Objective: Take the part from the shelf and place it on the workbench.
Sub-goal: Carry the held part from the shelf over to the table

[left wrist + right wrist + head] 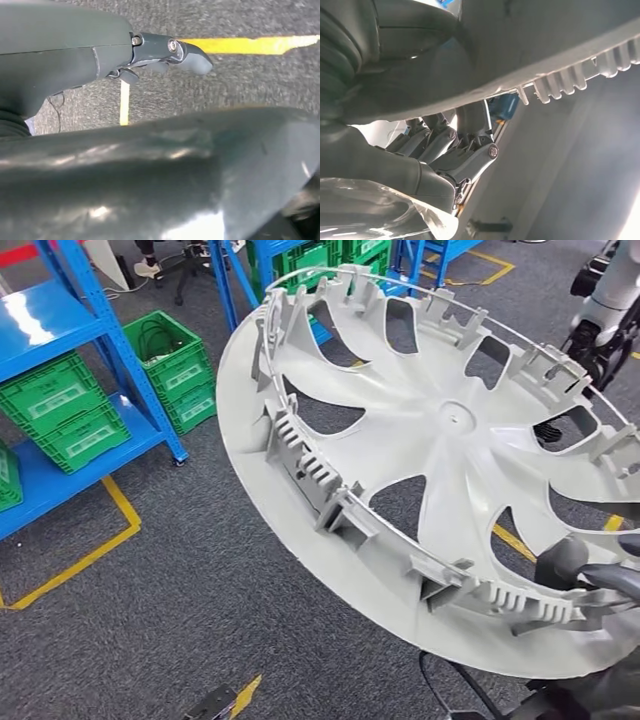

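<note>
Pale grey plastic fills our head view: a large round wheel cover [453, 440] with curved spokes and a wire ring around its clips, held tilted in the air above dark grey carpet [151, 610]. At its near right rim our right hand [585, 575] grips it, a dark thumb pressed on the ribbed inner edge. To the far left we see a blue metal shelf [90, 340] carrying green plastic crates [68, 415], with another green crate [177, 370] on the floor beside it, and yellow tape lines [83, 560] on the carpet.

From our left wrist, the left hand [158, 52] hangs over carpet and a yellow line [245, 45], its fingers stretched out, holding nothing.

From our right wrist, dark fingers [471, 150] curl under the wheel cover's toothed rim [565, 75], clamping it.
</note>
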{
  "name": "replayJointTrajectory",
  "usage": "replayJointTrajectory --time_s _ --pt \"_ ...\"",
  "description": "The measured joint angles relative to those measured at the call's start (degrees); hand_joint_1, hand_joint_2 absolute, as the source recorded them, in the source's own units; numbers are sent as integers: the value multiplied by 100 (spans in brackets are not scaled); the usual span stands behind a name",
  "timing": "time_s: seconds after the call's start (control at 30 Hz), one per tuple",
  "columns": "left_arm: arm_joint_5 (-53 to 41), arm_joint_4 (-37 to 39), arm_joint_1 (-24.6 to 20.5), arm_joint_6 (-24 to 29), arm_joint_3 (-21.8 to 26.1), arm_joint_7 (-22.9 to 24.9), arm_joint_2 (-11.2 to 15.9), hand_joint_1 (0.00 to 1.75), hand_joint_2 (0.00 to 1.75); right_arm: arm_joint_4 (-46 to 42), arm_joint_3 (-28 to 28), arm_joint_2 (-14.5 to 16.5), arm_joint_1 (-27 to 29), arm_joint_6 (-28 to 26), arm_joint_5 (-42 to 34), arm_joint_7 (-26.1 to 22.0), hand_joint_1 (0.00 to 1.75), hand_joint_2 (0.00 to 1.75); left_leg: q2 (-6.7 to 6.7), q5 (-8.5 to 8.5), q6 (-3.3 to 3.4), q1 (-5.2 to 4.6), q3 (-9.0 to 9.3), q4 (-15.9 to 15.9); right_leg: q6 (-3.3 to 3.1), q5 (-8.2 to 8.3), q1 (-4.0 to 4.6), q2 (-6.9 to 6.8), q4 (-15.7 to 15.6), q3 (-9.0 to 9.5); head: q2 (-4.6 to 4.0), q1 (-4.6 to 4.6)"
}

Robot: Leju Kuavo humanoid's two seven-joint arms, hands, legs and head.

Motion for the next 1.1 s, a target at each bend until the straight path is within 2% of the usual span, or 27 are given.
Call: replayJointTrajectory --time_s 0.03,0.07,0.1,0.13,0.17,0.23,0.3,0.37,0.4,0.43,0.47,0.5,0.53,0.57,0.6,0.63,0.67,0.73,0.77,0.8,0.87,0.9,0.97,1.03,1.07,1.1 --pt "0 1 15 -1 0 0 0 0 0 4 4 0 0 0 0 4 175 175 -50 -171 -2 0 -175 394 -13 2 5 69 3 -2 0 -6" --pt "0 1 30 -1 0 0 -1 0 0 9 9 0 1 0 -1 8 175 175 -67 -261 1 -1 -313 693 -18 3 12 146 8 -3 0 -6" --pt "0 1 40 -1 0 1 0 0 0 12 12 0 2 0 -2 11 175 175 -76 -239 10 -3 -375 810 -19 4 18 229 15 -4 0 -6" --pt "1 1 44 1 0 1 1 0 0 15 17 0 3 0 -3 14 175 175 -91 -97 28 -4 -330 686 -19 4 23 311 22 -3 0 -6" --pt "1 0 43 2 0 1 2 0 0 16 22 0 3 0 -3 18 175 175 -135 120 53 -4 -198 370 -18 4 25 391 29 1 0 -6" --pt "5 1 45 4 0 1 13 0 0 17 29 0 0 0 -2 30 175 175 -371 473 116 6 120 -383 -1 2 24 534 48 -9 0 -3" --pt "9 2 44 5 0 1 23 0 0 18 34 0 -2 0 0 40 175 175 -531 540 149 4 268 -742 60 17 7 658 65 -58 1 -4" --pt "11 1 37 5 0 0 9 0 0 18 38 0 3 0 -1 49 175 175 -450 534 170 0 287 -807 141 42 -13 758 51 -114 2 -9" --pt "12 0 33 7 0 0 5 0 0 17 39 0 8 0 -1 54 175 175 -387 552 197 9 297 -840 173 25 -10 698 65 -148 1 -3" --pt "13 -1 29 8 0 0 -1 0 0 18 39 0 3 0 -2 58 175 175 -321 570 225 21 308 -873 201 -47 -2 565 162 -213 1 15" --pt "14 0 28 10 1 0 -6 0 0 19 39 0 -3 0 -2 60 175 175 -249 583 252 36 318 -901 227 -181 5 393 389 -334 1 31" --pt "15 1 34 11 1 0 1 0 0 21 39 0 -9 0 -1 62 175 175 -179 584 268 33 322 -908 252 -356 1 216 723 -495 0 47" --pt "16 1 44 11 1 0 -2 0 0 23 39 0 -15 0 -2 62 175 175 -105 579 276 30 321 -907 279 -532 -12 123 1121 -687 0 58" --pt "17 2 55 11 1 0 -3 0 0 24 40 0 -13 0 -2 62 175 175 -27 573 279 28 322 -906 302 -645 -25 87 1454 -851 0 56" --pt "17 2 61 10 1 0 -4 0 0 25 40 0 -10 0 -2 65 175 175 49 566 278 27 324 -904 320 -661 -35 72 1619 -933 0 57" --pt "17 1 63 8 0 0 -6 0 0 25 42 0 -7 0 -1 69 175 175 122 555 271 27 331 -902 331 -562 -43 48 1545 -893 0 57" --pt "17 0 62 7 0 0 -10 0 0 25 43 0 -6 0 -1 74 175 175 188 542 259 28 346 -902 333 -382 -48 1 1250 -734 0 57" --pt "17 -1 59 6 0 0 -17 0 0 25 45 0 -12 0 0 80 175 175 301 503 209 11 387 -894 311 -67 -25 -228 436 -280 0 60" --pt "17 -1 59 7 0 0 -19 0 0 25 46 0 -16 0 0 81 175 175 348 486 179 -6 403 -890 279 -2 -6 -315 172 -126 0 55" --pt "17 0 59 7 0 0 -17 0 0 25 49 0 -17 0 1 83 175 175 395 473 151 -23 415 -886 243 6 13 -362 44 -52 0 52" --pt "17 0 53 7 0 0 -16 0 0 25 53 0 -13 0 1 85 175 175 505 461 101 -34 442 -891 160 6 27 -258 26 -51 0 43" --pt "17 0 44 7 0 0 -16 0 0 25 56 0 -9 0 1 86 175 175 500 430 74 -24 455 -877 125 18 19 -197 15 -51 0 42" --pt "17 -1 32 7 0 0 -14 0 0 27 63 0 -15 0 1 87 175 175 290 217 26 -3 367 -606 50 41 -8 -80 -12 -41 0 23" --pt "17 0 44 5 0 0 -11 0 0 33 73 0 -20 0 2 88 175 175 14 -151 7 7 55 102 3 48 -17 40 -15 -40 0 -2" --pt "17 1 60 4 0 0 -11 0 0 36 76 0 -19 0 2 88 175 175 -40 -283 6 6 -118 465 -8 49 -12 115 -12 -41 0 -9" --pt "17 1 76 3 0 0 -10 0 0 38 79 0 -18 0 1 88 175 175 -66 -316 9 5 -237 691 -12 49 -7 197 -5 -40 0 -9"
